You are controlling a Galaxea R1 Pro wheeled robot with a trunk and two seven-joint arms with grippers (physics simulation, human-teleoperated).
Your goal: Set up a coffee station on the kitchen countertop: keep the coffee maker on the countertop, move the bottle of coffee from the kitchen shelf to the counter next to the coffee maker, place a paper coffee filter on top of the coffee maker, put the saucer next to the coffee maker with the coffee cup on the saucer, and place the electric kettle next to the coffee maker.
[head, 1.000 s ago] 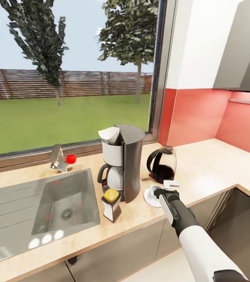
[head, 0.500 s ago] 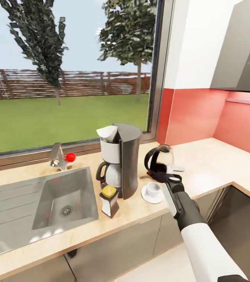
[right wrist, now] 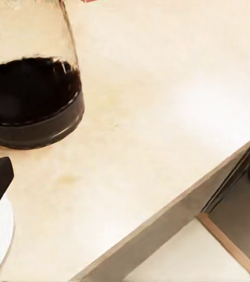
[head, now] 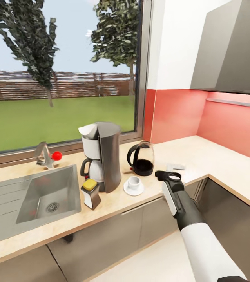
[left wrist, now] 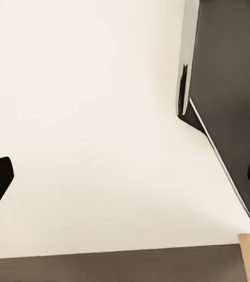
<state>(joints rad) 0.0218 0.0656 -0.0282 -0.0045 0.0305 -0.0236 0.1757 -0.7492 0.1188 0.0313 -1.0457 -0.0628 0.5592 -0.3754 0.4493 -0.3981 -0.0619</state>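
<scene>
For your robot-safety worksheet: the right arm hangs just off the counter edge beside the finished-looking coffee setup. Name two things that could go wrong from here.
1. The right gripper hangs open close to the electric kettle and the coffee cup on its saucer; a sideways swing could knock them.
2. The paper coffee filter sits loosely atop the coffee maker, so a bump might dislodge it.

A home kitchen: sink (head: 48,194), countertop (head: 187,152), coffee maker (head: 101,156), and garden window (head: 58,70).
</scene>
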